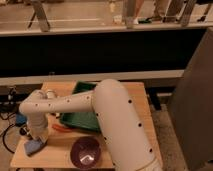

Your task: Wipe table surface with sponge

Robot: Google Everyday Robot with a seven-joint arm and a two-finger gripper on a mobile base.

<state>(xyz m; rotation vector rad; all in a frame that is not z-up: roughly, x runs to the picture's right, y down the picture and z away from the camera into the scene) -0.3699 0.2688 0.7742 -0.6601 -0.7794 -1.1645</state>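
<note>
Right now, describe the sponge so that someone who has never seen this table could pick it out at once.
Start at the small wooden table surface under the white arm and go to its near corner on the picture's left, left of the purple bowl. The sponge lies there, just below the gripper. It is the only light-blue thing on the wood, far smaller than the bowl or the green tray.
</note>
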